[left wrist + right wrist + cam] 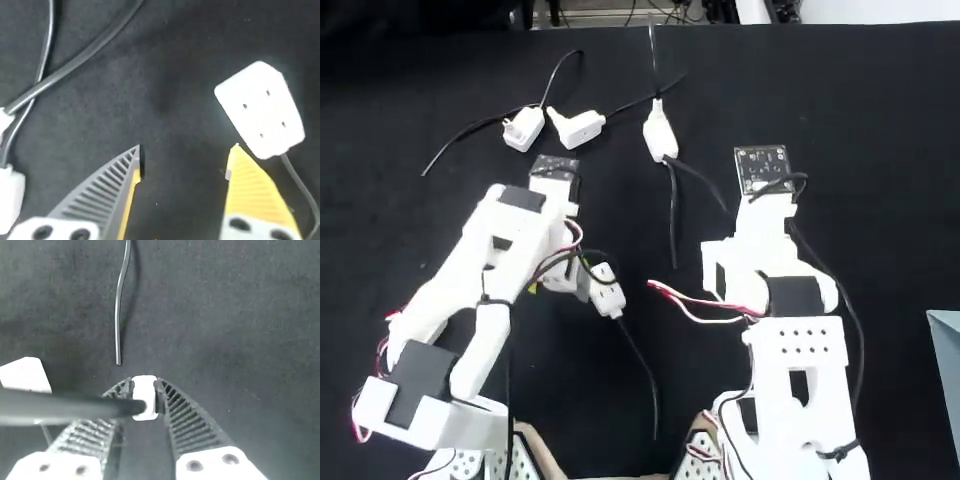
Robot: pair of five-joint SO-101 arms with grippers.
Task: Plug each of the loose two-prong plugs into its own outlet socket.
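My left gripper (pixel 186 150) hangs with its fingers spread over the black table (pixel 880 120), nothing between them. The white socket (pixel 260 110), 4 slots showing, lies just beside the yellow finger (pixel 250 185); I cannot tell whether they touch. In the high view that socket (pixel 607 290) sits near centre, partly covered by the arm. My right gripper (pixel 145 381) is pinching a small white plug (pixel 146 392); its prongs are hidden, and its cable (pixel 60 409) crosses 1 finger. A white block (pixel 24 375) is cut off at the edge. On the far side lie a left piece (pixel 523 128), a middle piece (pixel 578 125) and a right piece (pixel 660 135), all white; plug or socket, I cannot tell.
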